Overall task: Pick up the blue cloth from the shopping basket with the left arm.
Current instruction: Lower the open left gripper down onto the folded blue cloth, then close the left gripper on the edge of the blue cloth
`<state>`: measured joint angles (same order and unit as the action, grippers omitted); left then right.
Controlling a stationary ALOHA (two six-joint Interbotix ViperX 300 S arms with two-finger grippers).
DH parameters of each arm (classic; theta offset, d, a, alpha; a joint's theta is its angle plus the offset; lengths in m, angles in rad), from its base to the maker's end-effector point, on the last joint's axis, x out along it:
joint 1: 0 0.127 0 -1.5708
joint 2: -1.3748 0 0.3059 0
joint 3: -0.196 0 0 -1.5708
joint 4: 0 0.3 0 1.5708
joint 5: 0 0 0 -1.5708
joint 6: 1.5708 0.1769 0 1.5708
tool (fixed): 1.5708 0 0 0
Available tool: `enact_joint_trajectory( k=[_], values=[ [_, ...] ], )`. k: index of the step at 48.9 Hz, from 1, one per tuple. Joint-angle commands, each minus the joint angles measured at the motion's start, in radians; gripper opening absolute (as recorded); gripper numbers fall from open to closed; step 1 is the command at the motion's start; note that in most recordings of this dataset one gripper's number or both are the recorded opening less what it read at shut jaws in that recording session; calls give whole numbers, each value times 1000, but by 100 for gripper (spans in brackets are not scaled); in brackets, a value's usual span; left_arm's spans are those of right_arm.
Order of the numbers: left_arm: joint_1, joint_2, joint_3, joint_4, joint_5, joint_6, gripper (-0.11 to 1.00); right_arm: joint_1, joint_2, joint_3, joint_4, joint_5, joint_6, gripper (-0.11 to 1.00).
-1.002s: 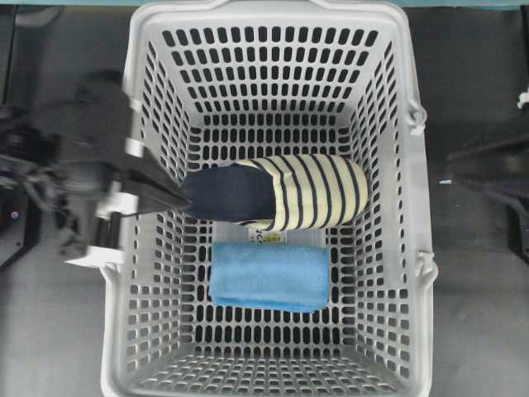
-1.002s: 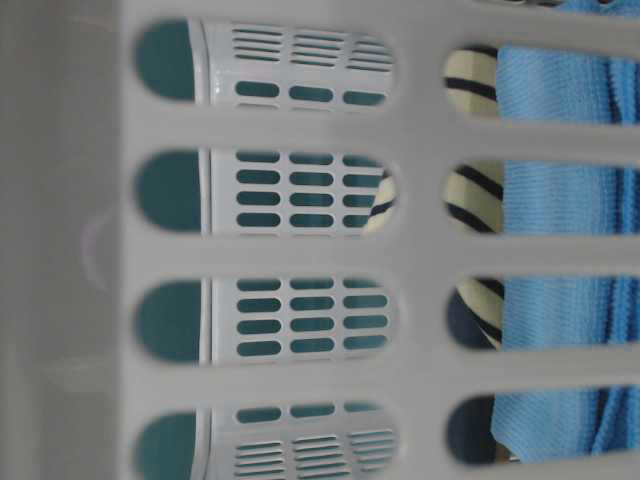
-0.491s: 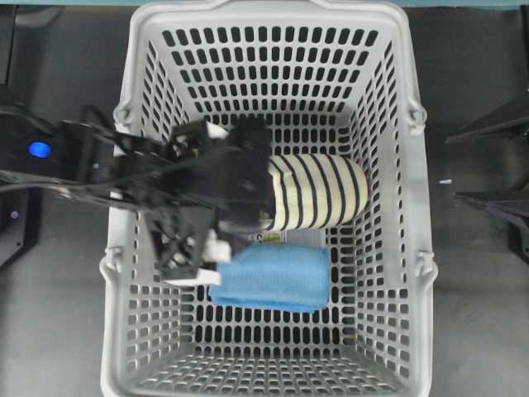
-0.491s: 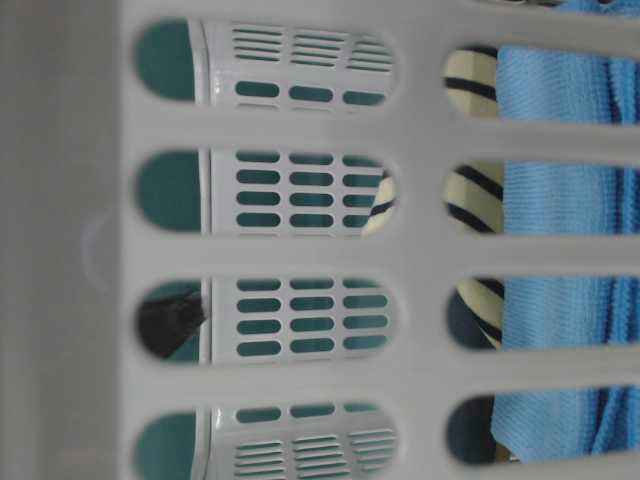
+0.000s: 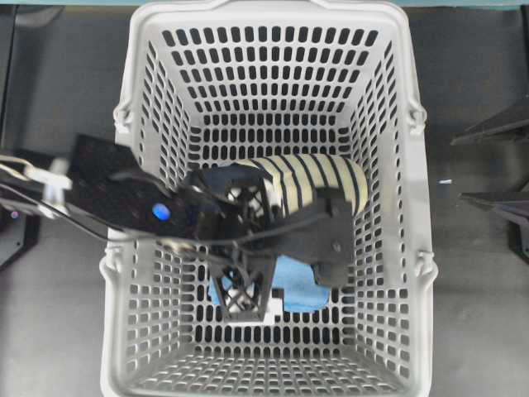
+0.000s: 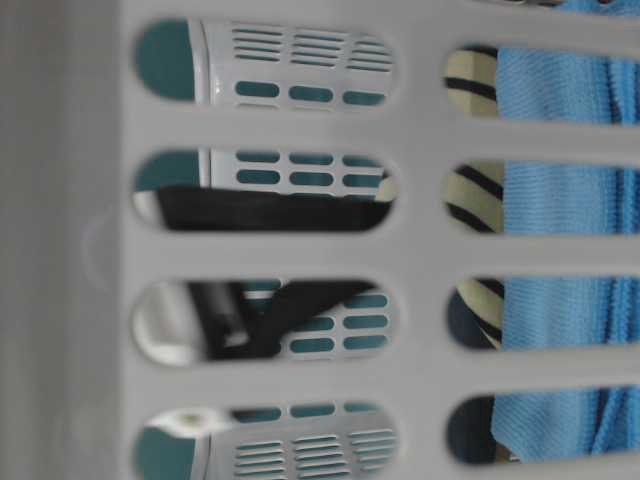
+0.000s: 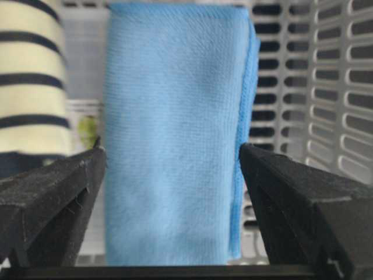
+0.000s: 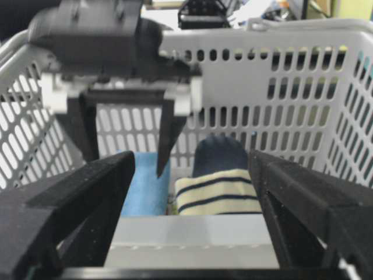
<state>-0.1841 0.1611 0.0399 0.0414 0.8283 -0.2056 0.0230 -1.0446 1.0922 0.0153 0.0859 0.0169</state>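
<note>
- From overhead I see a dark, matte tabletop (image 5: 471, 99) with a thin teal strip (image 5: 463, 3) along its far edge
- A small white speck (image 5: 445, 181) lies on the table at right
- My right wrist view shows blurred clutter (image 8: 274, 9) in a brightly lit room

Soft matt blue cloth (image 7: 175, 134) in smooth plastic shopping basket (image 5: 273, 66).
</note>
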Motion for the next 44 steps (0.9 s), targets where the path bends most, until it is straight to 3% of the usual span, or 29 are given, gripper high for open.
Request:
enact_joint_trajectory(
  k=[1, 33, 38, 44],
  values=[
    [-2, 9, -5, 3, -2, -2, 89, 3, -2, -6, 5, -14, 6, 76],
    [-6, 104, 26, 3, -14, 5, 86, 3, -21, 17, 5, -15, 9, 76],
    [-9, 103, 25, 3, -12, 8, 78, 3, -28, 18, 5, -15, 9, 76],
    [-15, 94, 18, 3, -11, 15, 51, 3, -31, 25, 5, -15, 12, 76]
  ],
)
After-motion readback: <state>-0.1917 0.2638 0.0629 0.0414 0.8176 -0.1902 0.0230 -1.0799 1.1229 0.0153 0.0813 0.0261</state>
